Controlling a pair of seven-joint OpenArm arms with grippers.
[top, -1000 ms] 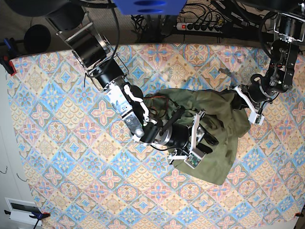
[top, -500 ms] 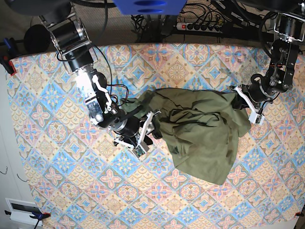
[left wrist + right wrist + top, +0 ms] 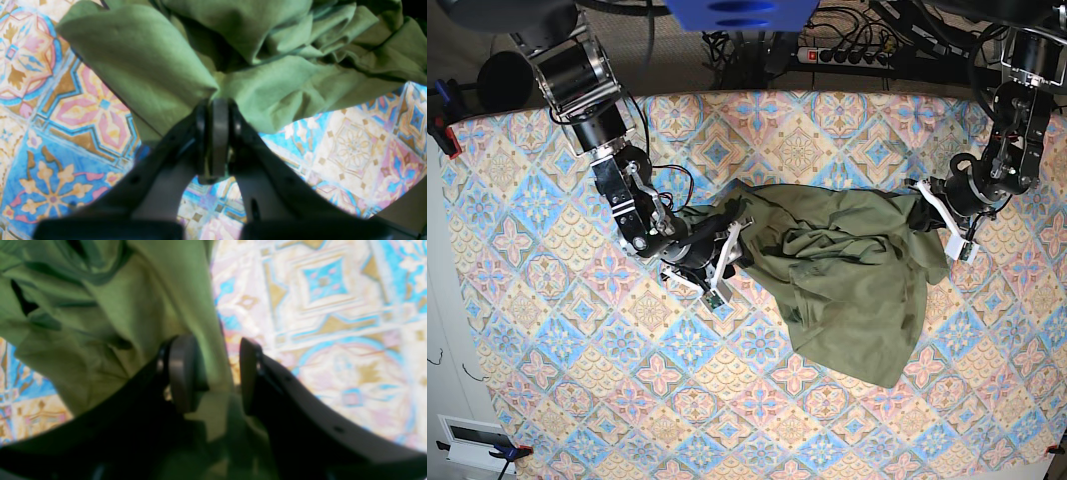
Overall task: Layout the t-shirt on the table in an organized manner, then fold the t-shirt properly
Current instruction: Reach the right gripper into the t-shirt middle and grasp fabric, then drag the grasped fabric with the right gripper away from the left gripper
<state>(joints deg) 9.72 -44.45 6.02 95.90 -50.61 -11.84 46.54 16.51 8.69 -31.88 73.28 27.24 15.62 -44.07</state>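
Note:
The olive-green t-shirt (image 3: 847, 260) lies crumpled and stretched sideways across the middle of the table (image 3: 557, 330). My left gripper (image 3: 930, 215) is at the shirt's right end. In the left wrist view this gripper (image 3: 215, 106) is shut on a bunched fold of the t-shirt (image 3: 283, 76). My right gripper (image 3: 725, 262) is at the shirt's left end. In the right wrist view it (image 3: 217, 370) stands open: an edge of the t-shirt (image 3: 100, 306) runs between the jaws against one pad (image 3: 181, 373), and the table (image 3: 333, 306) shows in the gap beside the other.
A power strip (image 3: 847, 55) and cables lie beyond the table's far edge. A red clamp (image 3: 442, 135) grips the table's left corner. A white box (image 3: 472, 440) sits on the floor at the lower left.
My right arm has swung left from the shirt's middle to its left end, coming down toward the cloth, and its jaws have widened. The left gripper has kept its hold in place.

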